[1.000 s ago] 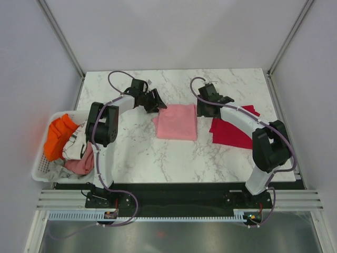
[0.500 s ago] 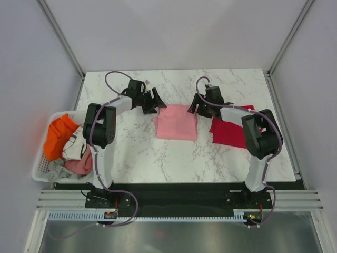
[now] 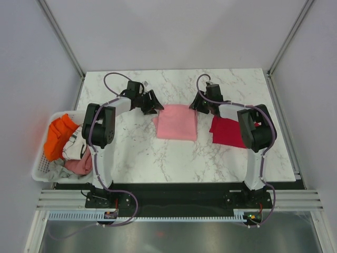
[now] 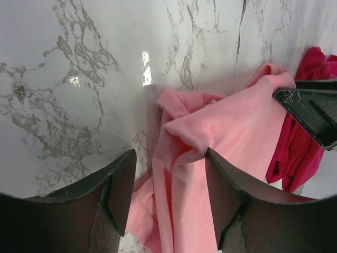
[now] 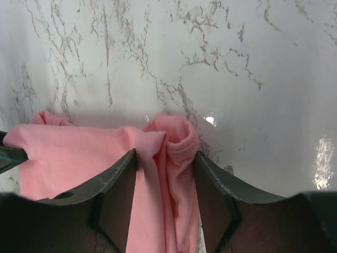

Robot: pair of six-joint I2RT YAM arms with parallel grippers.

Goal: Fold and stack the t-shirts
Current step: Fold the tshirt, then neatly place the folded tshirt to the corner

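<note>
The light pink t-shirt [image 3: 176, 122] lies folded in a rectangle at the middle of the marble table. The crimson red t-shirt [image 3: 230, 132] lies folded just to its right. My left gripper [image 3: 154, 105] is down at the pink shirt's far left corner, jaws open and straddling a raised fold [image 4: 181, 132]; the cloth touches only the right finger. My right gripper [image 3: 196, 105] is at the far right corner, jaws open around a bunched roll of pink cloth [image 5: 176, 142] that touches both fingers. In the left wrist view the red t-shirt [image 4: 300, 147] shows past the pink one.
A white basket [image 3: 39, 171] hangs off the table's left edge with orange cloth [image 3: 58, 134] and other garments in it. Bare marble [image 3: 174, 84] stretches behind the shirts. White walls and metal posts ring the table.
The left gripper has barely moved at the far edge of the pink t-shirt. The right gripper has swung left onto its corner. Both sets of jaws widened, then narrowed around the cloth.
</note>
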